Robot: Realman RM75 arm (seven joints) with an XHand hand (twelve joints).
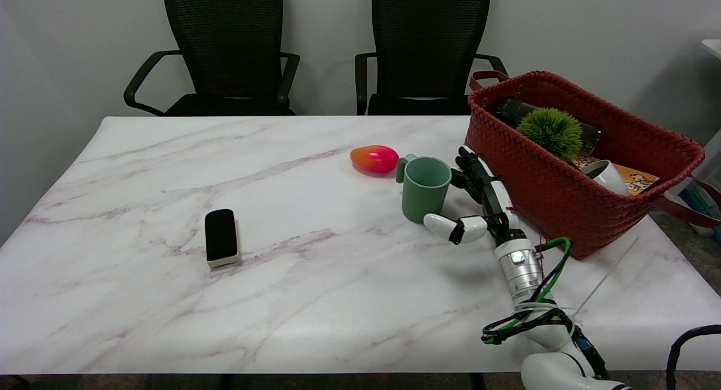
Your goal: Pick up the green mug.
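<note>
A woven red basket (563, 193) is set at the tabletop's (169, 300) far right corner; a spiky green ball (551, 132), a white cup (607, 176) and an orange booklet (639, 181) are held in it. The green mug (423, 188), smooth and cylindrical, is stood upright just left of the basket, empty, beside a glossy red-orange egg shape (374, 158). The right hand (479, 207) is spread open around the mug's right side, nothing gripped; contact cannot be told. A black-topped block (221, 236) is seen toward the left.

Green mug (424, 189) – upright, open-topped, handle facing far-left
</note>
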